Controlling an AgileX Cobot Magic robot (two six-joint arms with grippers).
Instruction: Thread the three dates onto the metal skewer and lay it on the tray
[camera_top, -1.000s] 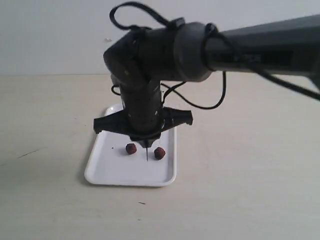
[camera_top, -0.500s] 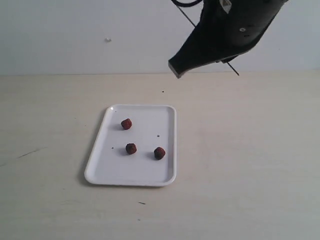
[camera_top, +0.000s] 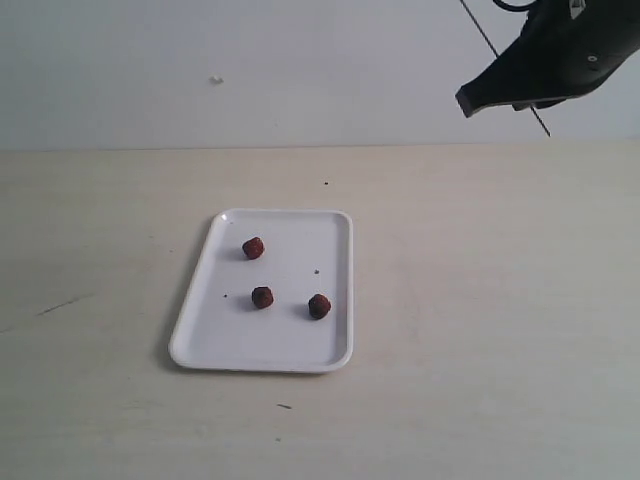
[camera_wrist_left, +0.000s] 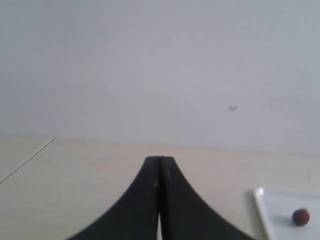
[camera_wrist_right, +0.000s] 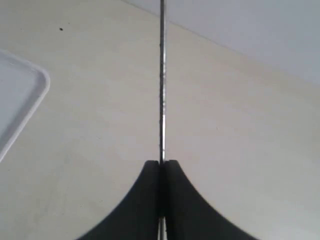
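Observation:
Three dark reddish-brown dates (camera_top: 253, 248) (camera_top: 262, 297) (camera_top: 319, 306) lie loose on the white tray (camera_top: 290, 345) in the middle of the table. High at the upper right, my right arm (camera_top: 560, 55) carries the metal skewer (camera_top: 478, 25), which slants through the air far from the tray. In the right wrist view my right gripper (camera_wrist_right: 161, 163) is shut on the skewer (camera_wrist_right: 161, 75), and the rod sticks out straight past the fingertips. My left gripper (camera_wrist_left: 160, 159) is shut and holds nothing. It hovers left of the tray (camera_wrist_left: 263, 200), where one date (camera_wrist_left: 300, 216) shows.
The tray sits on a pale wooden table (camera_top: 480, 300) with a plain light wall (camera_top: 250, 70) behind it. One rounded corner of the tray (camera_wrist_right: 30, 95) appears in the right wrist view. The left arm is out of the exterior view.
My right arm has lifted from just above the tray and swung up to the right, taking the skewer with it. All three dates now show uncovered.

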